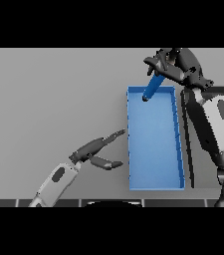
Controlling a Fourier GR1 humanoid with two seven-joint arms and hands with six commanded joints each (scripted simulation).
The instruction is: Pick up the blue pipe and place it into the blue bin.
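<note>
The right hand (169,63) grips the blue pipe (152,87) tilted over the blue bin's (131,144) far rim; released here, it may bounce out.

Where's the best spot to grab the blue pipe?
Probably its upper end, from above, just where the right hand is curled round it now. The blue pipe hangs tilted, its free lower end pointing into the blue bin, so the top is reachable.
</note>
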